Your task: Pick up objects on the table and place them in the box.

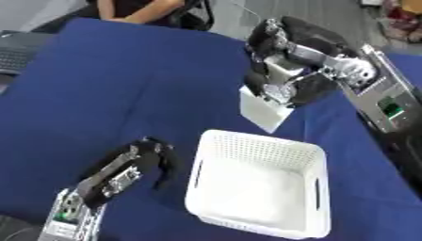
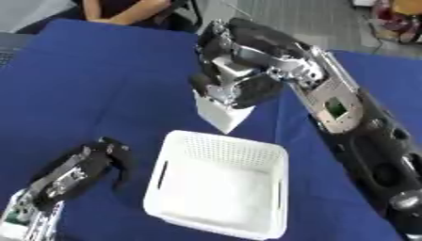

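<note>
Blue cloth covers the table [image 1: 124, 84] from the near edge to the far one, and most of it lies bare. Nearest on the left, the left hand [image 1: 148, 157] hangs above the cloth beside the basket, its dark fingers curled downward with nothing between them; its forearm runs back to the lower left corner. Just right of it stands the white basket [image 1: 317, 162], a perforated plastic box with slot handles in its side walls. Its inside looks white, and I cannot tell whether anything lies in it. The left hand and the basket are close but apart.

Beyond the basket's far rim, the right hand [image 2: 227, 77] hangs above the cloth, reaching in from the right. Its fingers are curled round a white box [image 2: 218, 113], a small carton held by its upper part and tilted, so that one lower corner points down toward the cloth. The carton is just past the basket's far wall, not over the opening; whether its corner touches the cloth I cannot tell. The right forearm with its silver casing slopes away down the right side.

At the far left edge sits a dark keyboard [image 1: 12, 52], well apart from everything else.
</note>
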{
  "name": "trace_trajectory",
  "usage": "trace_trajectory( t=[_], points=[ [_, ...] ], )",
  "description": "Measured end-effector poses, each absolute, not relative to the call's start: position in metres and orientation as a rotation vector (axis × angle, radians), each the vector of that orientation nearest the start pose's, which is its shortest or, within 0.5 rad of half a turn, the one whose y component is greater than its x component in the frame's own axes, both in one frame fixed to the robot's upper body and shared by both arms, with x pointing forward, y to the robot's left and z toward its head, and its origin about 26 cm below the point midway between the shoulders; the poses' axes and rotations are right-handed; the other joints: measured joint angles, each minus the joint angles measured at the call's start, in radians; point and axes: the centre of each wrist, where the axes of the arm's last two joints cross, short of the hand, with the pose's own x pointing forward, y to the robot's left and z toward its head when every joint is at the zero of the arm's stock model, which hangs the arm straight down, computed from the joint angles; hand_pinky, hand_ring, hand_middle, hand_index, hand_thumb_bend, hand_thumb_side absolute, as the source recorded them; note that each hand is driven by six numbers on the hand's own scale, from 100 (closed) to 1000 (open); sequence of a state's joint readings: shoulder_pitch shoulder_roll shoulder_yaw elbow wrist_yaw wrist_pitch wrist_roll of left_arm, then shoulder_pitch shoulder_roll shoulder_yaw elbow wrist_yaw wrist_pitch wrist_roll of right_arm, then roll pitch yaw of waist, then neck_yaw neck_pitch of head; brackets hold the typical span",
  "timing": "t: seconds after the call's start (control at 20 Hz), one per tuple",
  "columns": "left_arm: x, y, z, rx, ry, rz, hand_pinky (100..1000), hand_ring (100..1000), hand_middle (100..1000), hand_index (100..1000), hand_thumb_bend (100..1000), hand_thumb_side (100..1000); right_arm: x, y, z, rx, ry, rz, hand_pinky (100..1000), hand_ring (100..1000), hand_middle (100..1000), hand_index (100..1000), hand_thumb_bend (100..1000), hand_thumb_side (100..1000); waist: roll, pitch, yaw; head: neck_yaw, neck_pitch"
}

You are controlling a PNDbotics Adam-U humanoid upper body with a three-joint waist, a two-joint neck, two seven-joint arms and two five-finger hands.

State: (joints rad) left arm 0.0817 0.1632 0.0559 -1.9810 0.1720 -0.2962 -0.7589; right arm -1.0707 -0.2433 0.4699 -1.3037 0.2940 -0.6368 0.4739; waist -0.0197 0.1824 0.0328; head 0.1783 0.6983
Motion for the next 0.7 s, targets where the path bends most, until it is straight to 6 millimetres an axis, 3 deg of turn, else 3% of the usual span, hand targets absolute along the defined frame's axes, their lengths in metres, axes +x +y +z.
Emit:
trace_trajectory(
  t=[0.7],
  points=[
    [0.245,0.285,0.087,-0.4,-2.075,-0.825,165,263,415,676,100,916,0.414,-0.075,0.244,-0.278,2.486,-2.069,100,100,100,188,100,660,0.003,0.0,-0.001,0.0,0.0]
  ],
)
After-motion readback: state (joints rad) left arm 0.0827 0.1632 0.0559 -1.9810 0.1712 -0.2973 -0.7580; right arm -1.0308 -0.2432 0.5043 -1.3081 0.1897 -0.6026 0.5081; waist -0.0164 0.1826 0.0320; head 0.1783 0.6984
